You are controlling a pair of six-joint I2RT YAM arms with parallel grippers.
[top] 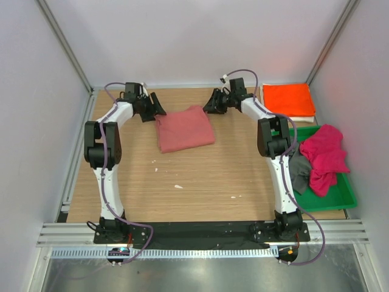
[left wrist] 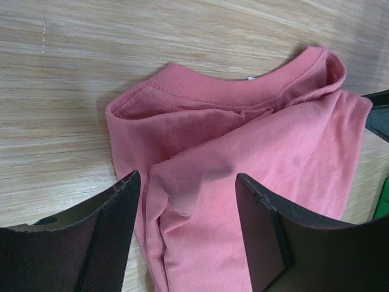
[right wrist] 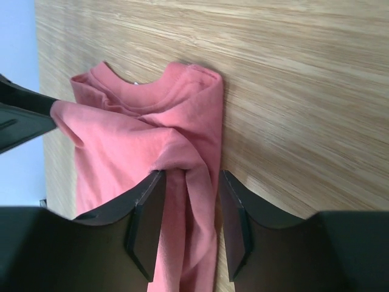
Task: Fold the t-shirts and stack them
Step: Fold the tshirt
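Note:
A dusty salmon-red t-shirt (top: 184, 129) lies folded on the wooden table at the back middle. My left gripper (top: 155, 108) is at its back left corner; in the left wrist view the open jaws (left wrist: 188, 176) straddle the shirt (left wrist: 243, 152) near the collar. My right gripper (top: 213, 103) is at the back right corner, open (right wrist: 192, 176), with the shirt's folded edge (right wrist: 194, 201) lying between the fingers and touching the left one. A folded bright orange shirt (top: 289, 98) lies on a white one (top: 302, 118) at the back right. Magenta (top: 325, 155) and dark grey (top: 298, 171) shirts lie crumpled in the tray.
A green plastic tray (top: 340, 198) stands at the right edge of the table, against the right arm. White walls and metal frame posts close in the back and sides. A few small white scraps (top: 178, 186) lie on the table's middle.

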